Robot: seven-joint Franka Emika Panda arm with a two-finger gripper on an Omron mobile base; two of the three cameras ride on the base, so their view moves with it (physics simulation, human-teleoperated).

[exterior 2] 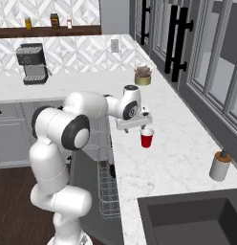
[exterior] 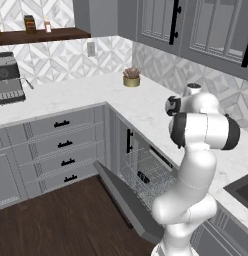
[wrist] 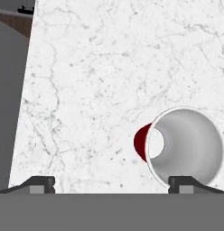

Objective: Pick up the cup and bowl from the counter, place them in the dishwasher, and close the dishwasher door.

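Observation:
The red cup (exterior 2: pixel 146 139) stands upright on the white counter (exterior 2: pixel 175 153), its white inside facing up. My gripper (exterior 2: pixel 139 127) hangs just above it, open and holding nothing. In the hand view the cup (wrist: pixel 184 145) sits by the right fingertip (wrist: pixel 182 182), off to the side of the gripper's (wrist: pixel 111 185) middle. The dishwasher door (exterior: pixel 127 205) is dropped open below the counter edge, and the wire rack (exterior: pixel 146 171) is pulled out over it. A small black thing (exterior: pixel 143 177) lies in the rack; it may be the bowl, but I cannot tell.
A grey-and-brown soap dispenser (exterior 2: pixel 219 165) stands right of the cup, and a dark sink (exterior 2: pixel 192 220) lies in front of it. A potted plant (exterior 2: pixel 143 75) sits at the back corner. A coffee machine (exterior 2: pixel 32 62) is on the far left counter. Wall cabinets hang above.

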